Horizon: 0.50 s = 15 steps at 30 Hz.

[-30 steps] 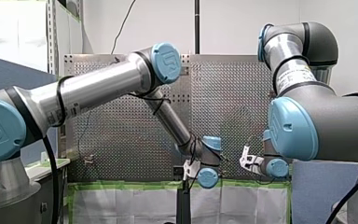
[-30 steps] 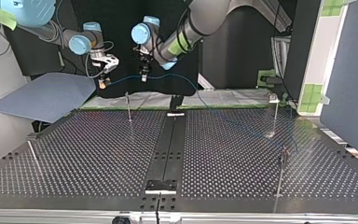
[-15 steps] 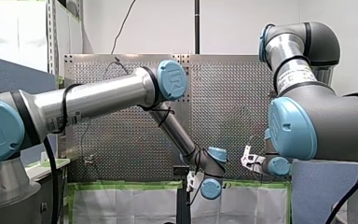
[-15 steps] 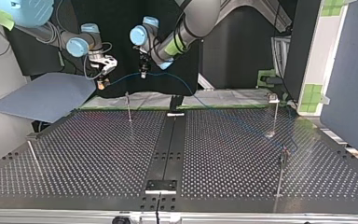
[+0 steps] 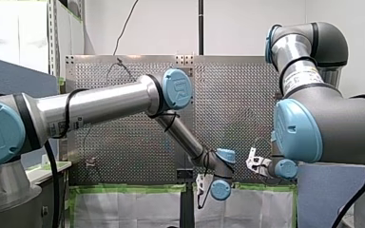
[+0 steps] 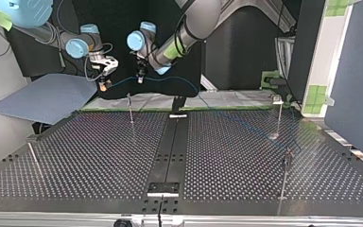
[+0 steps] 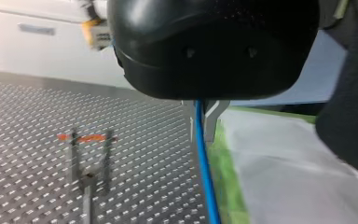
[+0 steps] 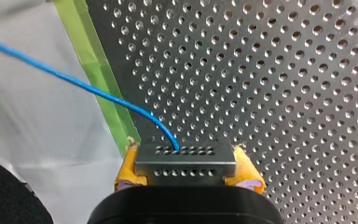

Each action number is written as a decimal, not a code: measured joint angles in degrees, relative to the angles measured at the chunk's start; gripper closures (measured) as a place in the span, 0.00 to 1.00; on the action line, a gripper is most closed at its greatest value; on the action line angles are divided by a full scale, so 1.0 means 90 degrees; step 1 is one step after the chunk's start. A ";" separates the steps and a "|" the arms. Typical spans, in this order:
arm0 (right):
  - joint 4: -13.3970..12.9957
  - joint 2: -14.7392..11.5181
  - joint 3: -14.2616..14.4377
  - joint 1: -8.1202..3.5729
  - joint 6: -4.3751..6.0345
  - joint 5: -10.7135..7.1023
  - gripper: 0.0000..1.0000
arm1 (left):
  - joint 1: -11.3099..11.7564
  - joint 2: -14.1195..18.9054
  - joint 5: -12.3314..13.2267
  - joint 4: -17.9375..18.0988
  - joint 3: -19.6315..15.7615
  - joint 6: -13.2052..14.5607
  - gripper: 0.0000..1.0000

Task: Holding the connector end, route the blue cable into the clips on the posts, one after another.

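The blue cable [image 6: 170, 78] hangs in the air beyond the table's far edge, then runs down across the table toward the top view's right. My right gripper [image 8: 186, 170] is shut on the grey connector [image 8: 185, 158], which sits between its yellow pads [image 8: 127, 169]; the blue cable [image 8: 74, 81] leaves the connector's face. In the top view my right gripper [image 6: 105, 84] is at the left. A short way to its right, my left gripper [image 6: 141, 78] is shut on the cable. In the left wrist view the cable [image 7: 204, 158] passes between my left gripper's metal fingers [image 7: 213, 116].
Thin posts stand on the perforated table: one near the far edge [image 6: 130, 108], one at the far right [image 6: 280, 116], one at the near right [image 6: 286, 177], and a leaning one at the near left [image 6: 33, 158]. A clip post [image 7: 88, 177] shows below my left gripper. A blue-grey panel [image 6: 47, 97] lies at the left.
My left gripper has moved toward the top view's left, closer to my right gripper, and dropped a little in the front view. My right gripper has barely moved.
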 joint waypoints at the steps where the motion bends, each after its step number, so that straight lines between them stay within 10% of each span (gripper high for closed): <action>1: -0.0003 -0.0001 -0.0002 -0.0001 0.0000 -0.0032 1.00 | 0.0017 0.0000 -0.0022 -0.0013 0.0070 -0.0070 1.00; 15: -0.0010 -0.0001 -0.0066 -0.0131 0.0063 -0.0338 1.00 | 0.0190 0.0005 -0.0173 -0.0381 0.0713 -0.0417 1.00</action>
